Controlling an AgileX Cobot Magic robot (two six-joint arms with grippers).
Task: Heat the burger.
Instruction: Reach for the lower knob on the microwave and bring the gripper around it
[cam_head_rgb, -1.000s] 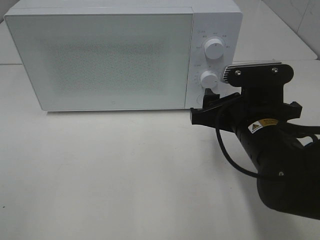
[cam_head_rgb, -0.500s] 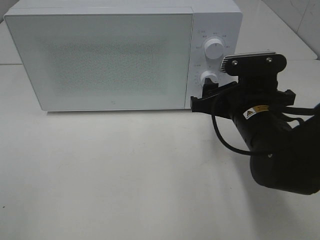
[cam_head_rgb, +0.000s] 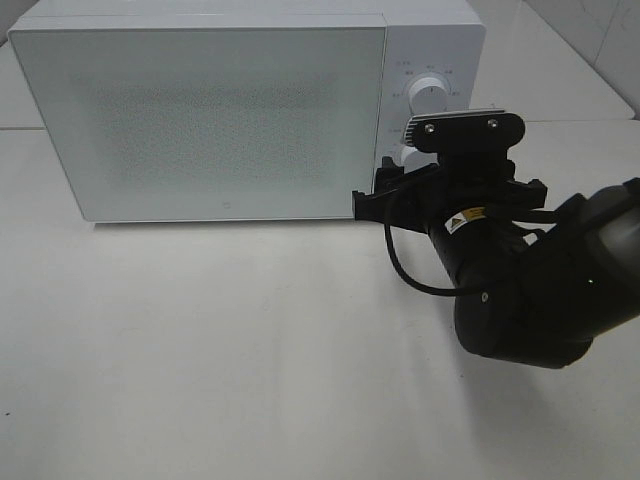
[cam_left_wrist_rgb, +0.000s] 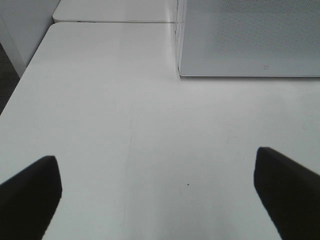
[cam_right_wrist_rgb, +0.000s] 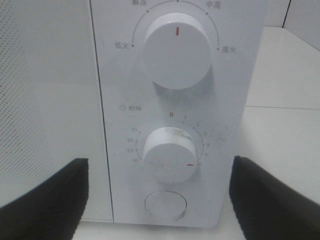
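Note:
The burger is hidden; it shows in no view. The white microwave (cam_head_rgb: 200, 110) stands at the back of the table with its door shut. My right gripper (cam_head_rgb: 400, 185) hovers just in front of the control panel, open, its two dark fingers either side of the lower timer knob (cam_right_wrist_rgb: 170, 154) without touching it. That knob's red mark points to the lower right, away from the 0. Above it is the power knob (cam_right_wrist_rgb: 176, 55), below it a round button (cam_right_wrist_rgb: 165, 205). My left gripper (cam_left_wrist_rgb: 159, 192) is open over bare tabletop, near the microwave's (cam_left_wrist_rgb: 250, 40) front left corner.
The white table (cam_head_rgb: 200, 350) stretches in front of the microwave. The right arm's bulky black body (cam_head_rgb: 520, 300) fills the right side of the high view. A seam to a second table (cam_left_wrist_rgb: 115, 21) runs behind on the left.
The right arm has swung left and closer to the microwave, bringing its gripper from beside the panel to in front of the lower knob. Its jaws stay equally wide.

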